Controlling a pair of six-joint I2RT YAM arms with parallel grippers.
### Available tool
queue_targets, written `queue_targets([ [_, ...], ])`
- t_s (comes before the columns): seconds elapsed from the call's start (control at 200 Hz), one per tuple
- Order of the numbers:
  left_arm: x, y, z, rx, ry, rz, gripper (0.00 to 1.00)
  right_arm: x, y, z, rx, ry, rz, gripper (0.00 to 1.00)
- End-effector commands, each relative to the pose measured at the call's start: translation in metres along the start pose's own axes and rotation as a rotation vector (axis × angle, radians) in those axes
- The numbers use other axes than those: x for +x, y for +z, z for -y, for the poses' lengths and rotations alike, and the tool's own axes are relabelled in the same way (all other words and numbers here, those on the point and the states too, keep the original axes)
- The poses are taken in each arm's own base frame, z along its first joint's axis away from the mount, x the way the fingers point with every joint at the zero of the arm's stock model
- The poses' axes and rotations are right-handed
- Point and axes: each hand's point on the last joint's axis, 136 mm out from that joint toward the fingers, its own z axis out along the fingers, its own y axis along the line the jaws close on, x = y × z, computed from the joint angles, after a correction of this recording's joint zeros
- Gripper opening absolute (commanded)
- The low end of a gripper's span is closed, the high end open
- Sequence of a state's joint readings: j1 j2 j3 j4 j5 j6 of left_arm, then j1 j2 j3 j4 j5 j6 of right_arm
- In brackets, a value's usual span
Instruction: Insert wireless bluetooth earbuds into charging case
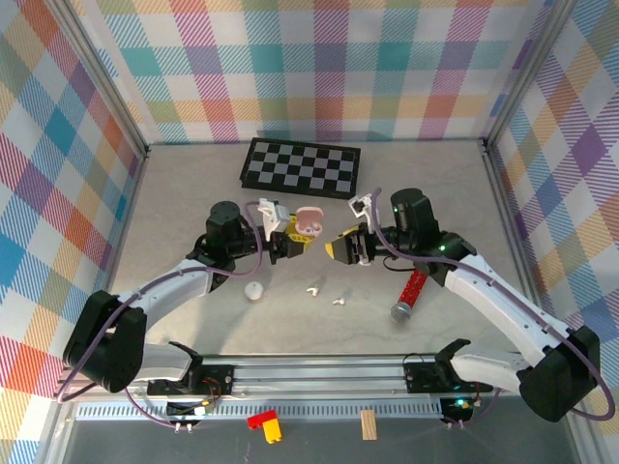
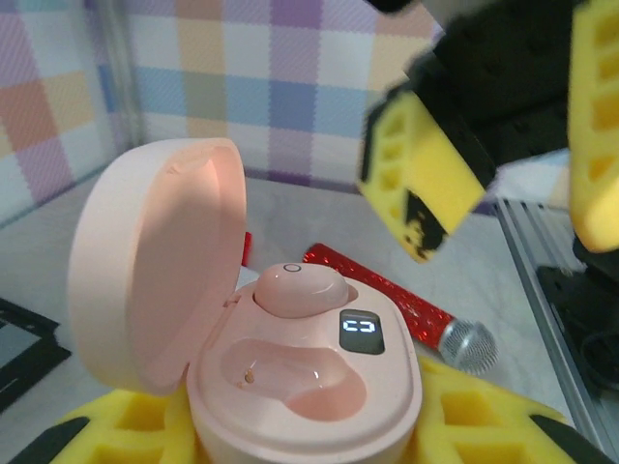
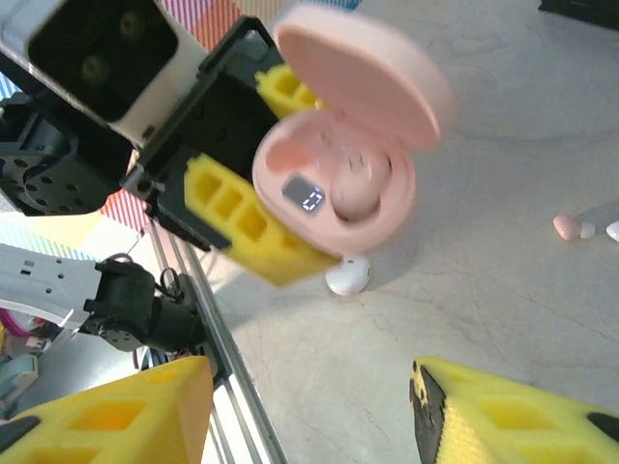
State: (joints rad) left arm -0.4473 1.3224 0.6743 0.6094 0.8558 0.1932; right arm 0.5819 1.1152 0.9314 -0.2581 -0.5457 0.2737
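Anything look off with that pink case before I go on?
Nothing damaged. The pink case, open in the left pincer, holds one seated bud; its second well is empty, and a loose pink bud lies on the table.

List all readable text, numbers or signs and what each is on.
"C Ɔ" (two lit bracket-like segments): display on the case, left wrist view; not a sure digit.
"7", roughly: the same display in the right wrist view, tilted and blurred; unreliable.
Nothing else readable: chessboard and mic carry no legible marks.
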Motion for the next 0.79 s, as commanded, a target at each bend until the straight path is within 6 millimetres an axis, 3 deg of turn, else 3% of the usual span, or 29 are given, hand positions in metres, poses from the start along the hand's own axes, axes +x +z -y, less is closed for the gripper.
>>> queue_targets([
  [0.0,-0.027,-0.009,-0.010,-0.032,0.033,0.117,0.35,-0.018,-0.003,0.003,0.016,-0.021,0.116,0.56],
  [0.14,-0.044,-0.023,-0.019,-0.072,0.040,0.199,0.34,-0.010,0.007,0.035,0.137,0.036,0.111,0.56],
  [0.265,-0.059,-0.039,-0.025,-0.116,0.048,0.256,0.34,0.011,0.031,0.069,0.258,0.039,-0.023,0.56],
  [0.515,-0.076,-0.088,-0.058,-0.255,-0.008,0.367,0.34,0.039,0.087,0.100,0.412,-0.206,-0.274,0.57],
  [0.79,-0.087,-0.128,-0.075,-0.427,0.036,0.361,0.34,0.054,0.150,0.135,0.587,-0.447,-0.509,0.55],
])
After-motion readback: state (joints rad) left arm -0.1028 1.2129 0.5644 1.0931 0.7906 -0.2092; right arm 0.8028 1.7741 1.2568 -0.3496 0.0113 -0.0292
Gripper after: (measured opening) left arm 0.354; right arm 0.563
